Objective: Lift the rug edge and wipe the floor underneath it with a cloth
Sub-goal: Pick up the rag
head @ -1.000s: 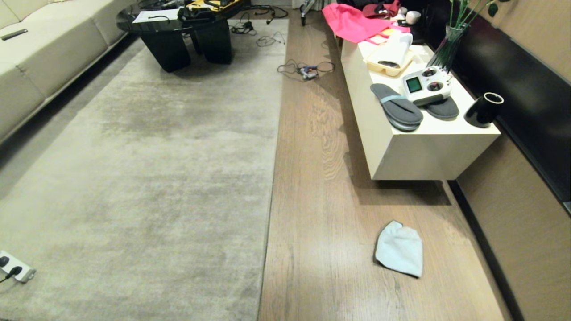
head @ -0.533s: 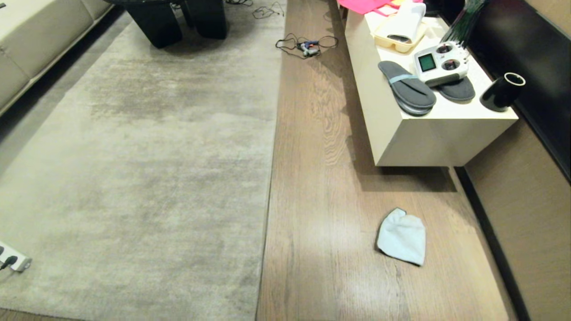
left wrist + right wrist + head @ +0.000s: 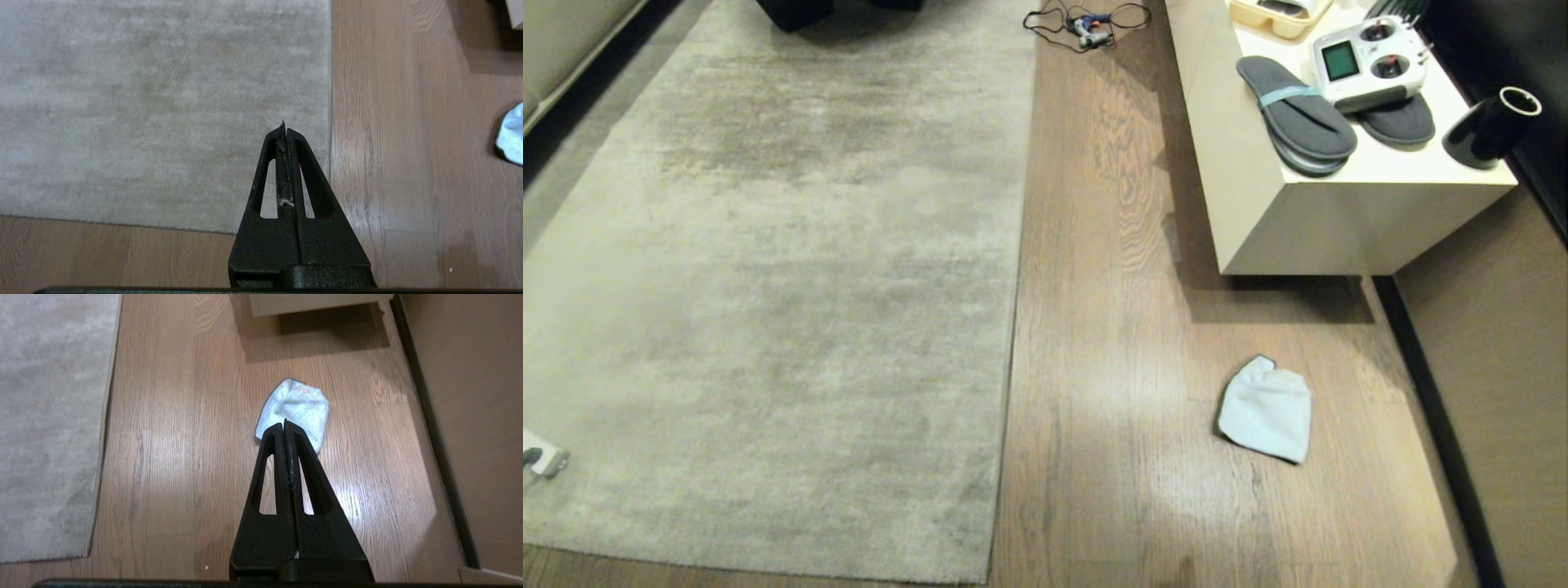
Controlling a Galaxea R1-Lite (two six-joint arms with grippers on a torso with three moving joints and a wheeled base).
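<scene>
A grey-beige rug lies flat on the floor [image 3: 1111,327]; its straight rug edge [image 3: 1011,343] runs up the middle of the head view and ends in a near corner [image 3: 990,578]. A pale blue-white cloth [image 3: 1266,408] lies crumpled on the planks right of the rug, near the cabinet. Neither arm shows in the head view. My left gripper [image 3: 283,127] is shut and empty, held high over the rug edge [image 3: 330,122] near its corner. My right gripper [image 3: 284,425] is shut and empty, well above the cloth [image 3: 296,406].
A cream cabinet [image 3: 1307,220] stands at the right, carrying grey slippers [image 3: 1298,118], a remote controller [image 3: 1368,61] and a black cup [image 3: 1490,131]. A dark skirting [image 3: 1437,425] runs along the right wall. Cables [image 3: 1086,24] lie at the far end; a power strip [image 3: 539,461] rests on the rug's left.
The head camera has tilted down: the whole scene has slid up the picture, the sofa and black table leaving view and the rug's near corner coming in. Nothing on the floor moved.
</scene>
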